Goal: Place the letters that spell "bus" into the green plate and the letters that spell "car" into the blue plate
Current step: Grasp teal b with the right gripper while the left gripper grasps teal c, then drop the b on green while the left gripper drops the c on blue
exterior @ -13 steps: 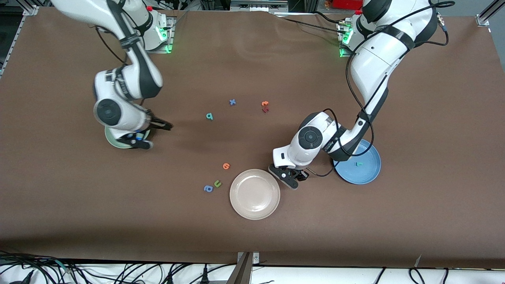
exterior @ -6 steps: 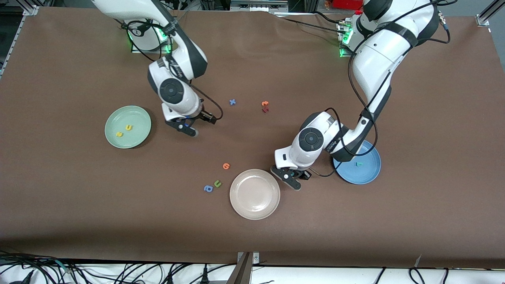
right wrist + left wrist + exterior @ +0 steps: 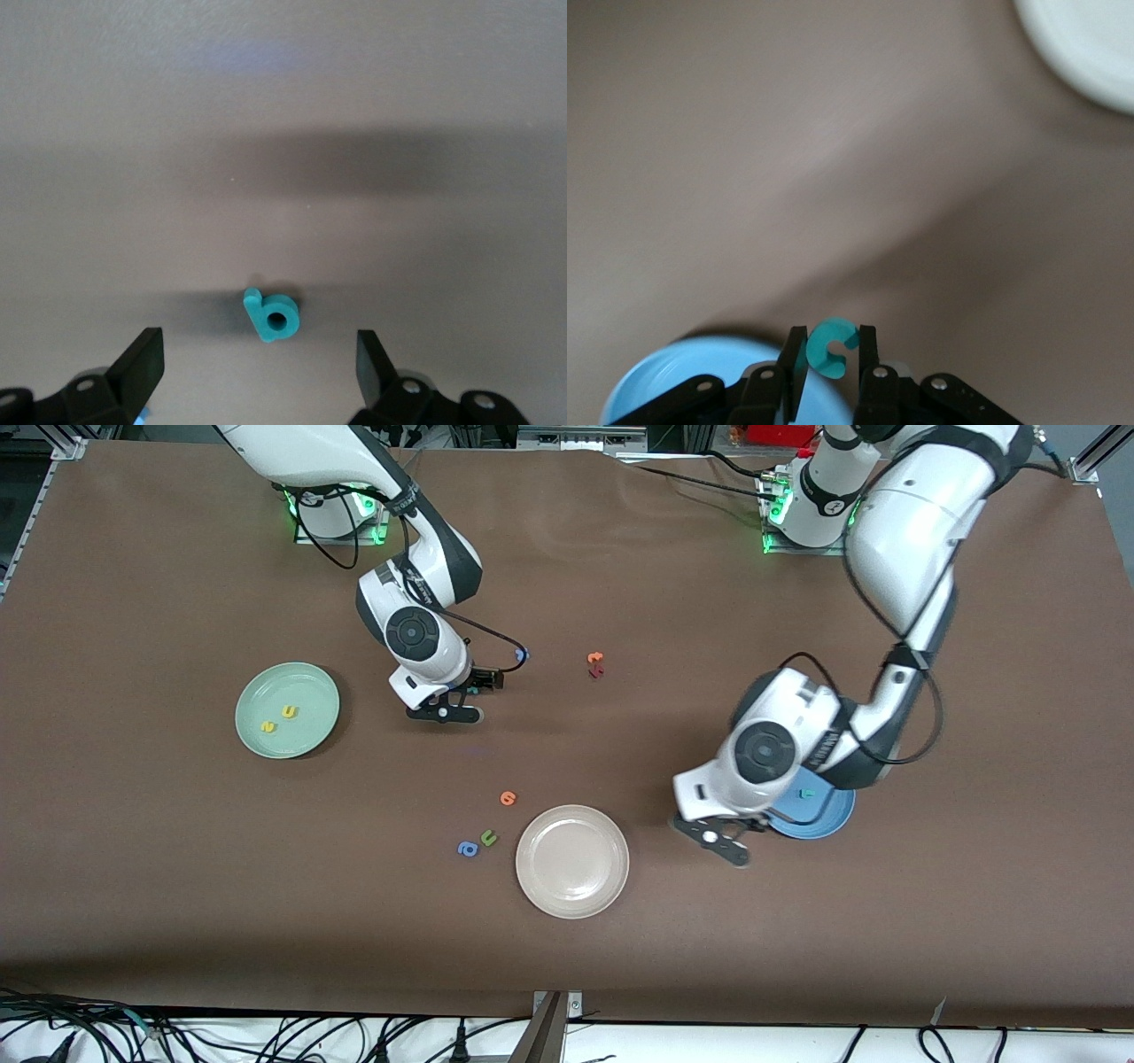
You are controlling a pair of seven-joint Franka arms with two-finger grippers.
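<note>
While the left gripper (image 3: 831, 363) pinches the teal "c" (image 3: 831, 343) up in the air just beside the blue plate (image 3: 828, 815), where a teal "r" (image 3: 806, 794) already lies, the right gripper (image 3: 261, 354) hangs with fingers spread wide over the teal "b" (image 3: 272, 316) on the bare table. The green plate (image 3: 310, 682), toward the right arm's end, holds the yellow "s" (image 3: 267, 726) and yellow "u" (image 3: 289, 711). The cream-white plate (image 3: 549, 886) sits nearest the front camera.

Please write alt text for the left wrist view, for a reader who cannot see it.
The left gripper is shut on a teal "c", held above the brown table at the rim of the blue plate. Part of a white plate shows in one corner.
</note>
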